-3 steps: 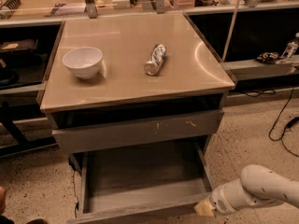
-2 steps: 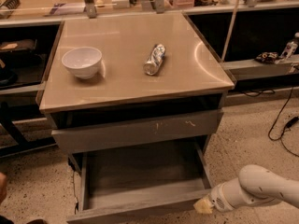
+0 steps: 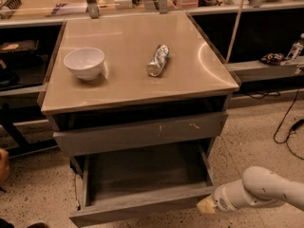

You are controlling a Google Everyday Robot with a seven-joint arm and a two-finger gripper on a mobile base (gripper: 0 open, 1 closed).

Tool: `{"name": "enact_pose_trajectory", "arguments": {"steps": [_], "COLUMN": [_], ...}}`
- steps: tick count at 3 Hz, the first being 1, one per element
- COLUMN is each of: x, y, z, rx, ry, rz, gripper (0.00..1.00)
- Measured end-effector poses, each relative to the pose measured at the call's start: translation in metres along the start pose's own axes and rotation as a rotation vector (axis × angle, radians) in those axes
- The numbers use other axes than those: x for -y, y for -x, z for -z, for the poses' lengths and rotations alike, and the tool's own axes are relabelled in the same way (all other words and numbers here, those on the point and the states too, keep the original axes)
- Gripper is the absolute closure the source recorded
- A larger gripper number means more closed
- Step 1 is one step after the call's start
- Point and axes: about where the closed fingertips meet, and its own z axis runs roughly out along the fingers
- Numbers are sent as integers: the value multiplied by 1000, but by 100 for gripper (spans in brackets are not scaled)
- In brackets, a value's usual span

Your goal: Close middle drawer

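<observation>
Middle drawer (image 3: 142, 172) stands pulled well out from the table (image 3: 133, 87), the lowest open tier in view. Its bare grey inside is exposed and its plain front edge runs along the bottom of the view. Above it, a grey drawer front with pale scratch marks (image 3: 142, 132) sits slightly out from the frame, with a dark gap over it. The claw (image 3: 205, 206) is low at right, its pale yellowish tip just beside the right front corner of the middle drawer. Contact cannot be confirmed, and whether the claw is open or closed cannot be told. White arm (image 3: 268, 189) extends from the claw toward the lower right edge. On the table top, a white bowl (image 3: 84, 62) is upright at left. A crushed silver can (image 3: 158, 60) lies on its side near centre, well apart from the bowl. Speckled floor (image 3: 42, 194) below; dark cables (image 3: 285, 122) at right.
</observation>
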Motion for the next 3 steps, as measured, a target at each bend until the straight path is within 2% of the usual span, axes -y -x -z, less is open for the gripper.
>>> {"name": "enact_pose_trajectory", "arguments": {"steps": [1,2,3], "x": [11,11,30], "y": [22,22,65], "z": [1,1,-4], "rx": [21,21,27], "ry": [-15,-15,-24], "rz": [16,16,48], "gripper": [100,100,100]}}
